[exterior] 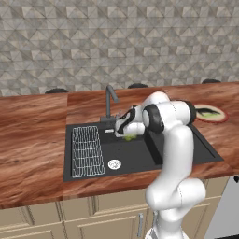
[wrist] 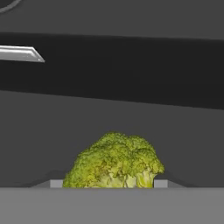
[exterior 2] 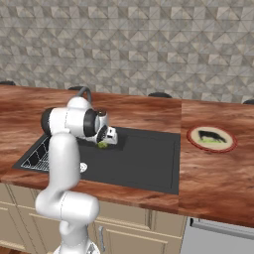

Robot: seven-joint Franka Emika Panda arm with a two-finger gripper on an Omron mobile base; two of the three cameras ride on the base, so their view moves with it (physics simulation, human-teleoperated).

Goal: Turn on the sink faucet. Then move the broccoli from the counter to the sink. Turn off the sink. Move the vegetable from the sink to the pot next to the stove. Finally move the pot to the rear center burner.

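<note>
The broccoli [wrist: 114,161] sat pinched in the pincer [wrist: 106,183], over the dark sink [exterior: 186,161] floor, basin walls well apart around it.

The white arm bends forward and down, its gripper [exterior: 127,136] closed on something low.

Open sink [exterior: 186,154] floor to the right of the arm, nothing on it. Left end is taken by the wire rack [exterior: 87,150], with the drain [exterior: 114,164] just beside it. At the rear edge the faucet [exterior: 110,99] stands, spout overhanging the basin near the broccoli [wrist: 114,161].
</note>
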